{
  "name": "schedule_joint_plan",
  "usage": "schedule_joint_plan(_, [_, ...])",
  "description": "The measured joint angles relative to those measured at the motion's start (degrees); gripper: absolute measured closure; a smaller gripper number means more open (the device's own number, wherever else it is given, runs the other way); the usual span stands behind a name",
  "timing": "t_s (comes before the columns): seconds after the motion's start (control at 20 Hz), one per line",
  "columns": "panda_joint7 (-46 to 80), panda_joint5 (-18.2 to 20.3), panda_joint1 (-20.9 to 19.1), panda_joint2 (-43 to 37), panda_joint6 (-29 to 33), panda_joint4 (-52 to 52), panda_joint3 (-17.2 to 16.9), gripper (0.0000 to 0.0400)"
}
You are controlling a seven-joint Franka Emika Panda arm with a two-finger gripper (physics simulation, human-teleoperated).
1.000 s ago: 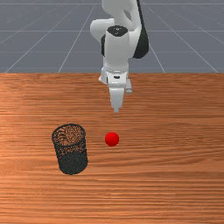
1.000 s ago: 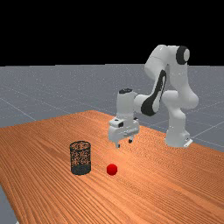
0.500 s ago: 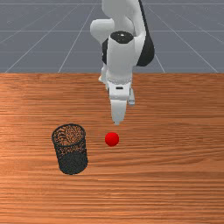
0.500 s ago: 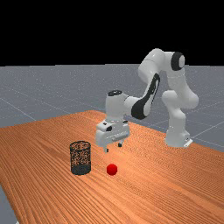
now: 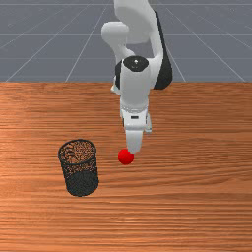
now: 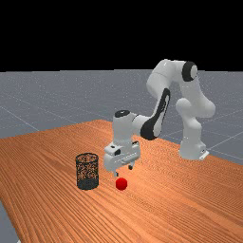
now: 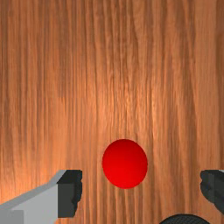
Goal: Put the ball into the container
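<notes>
Ball (image 7: pixel 125 164) lay below parted fingers (image 7: pixel 70 192)
Gripping nothing, they straddled it from above, well in from the table's (image 5: pixel 197 147) arm-side edge.

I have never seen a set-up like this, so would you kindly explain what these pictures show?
The machine is a single white and grey robot arm ending in a two-finger gripper. The front view faces the arm across the orange-brown wooden table; the far view stands farther off and takes in the whole arm. The wrist view looks down past the fingers from the hand.

On the table are a small, smooth red ball and an upright, round black mesh container, which is on the front view's left of the ball. The fingers are spread apart above the ball, and nothing is held.
</notes>
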Motion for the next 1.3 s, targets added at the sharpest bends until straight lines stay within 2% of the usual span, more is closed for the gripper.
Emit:
schedule_joint_plan(0.15, [0.3,-0.4,0.2,0.5,2.5,-1.1,-0.3,0.0000])
schedule_joint_plan(0.35, [-0.2,-0.7,-0.2,0.5,2.5,-1.1,-0.6,0.0000])
schedule_joint_plan(0.7, [-2.9,0.0,-2.1,1.2,0.8,0.0,-0.6,0.0000])
schedule_joint_plan(0.85, [-2.9,0.1,-2.3,3.4,-1.9,4.1,-0.7,0.0000])
schedule_joint_plan(0.95, [-0.8,0.3,-1.7,2.8,0.2,2.8,-0.9,0.0000])
schedule_joint_plan(1.1, [1.2,0.2,-0.3,2.9,0.1,2.9,-0.7,0.0000])
schedule_joint_plan(1.15, [-1.0,1.1,-1.0,2.9,0.2,2.8,0.4,0.0000])
schedule_joint_plan(1.3, [1.3,0.1,0.6,3.5,-1.9,4.3,0.0,0.0000])
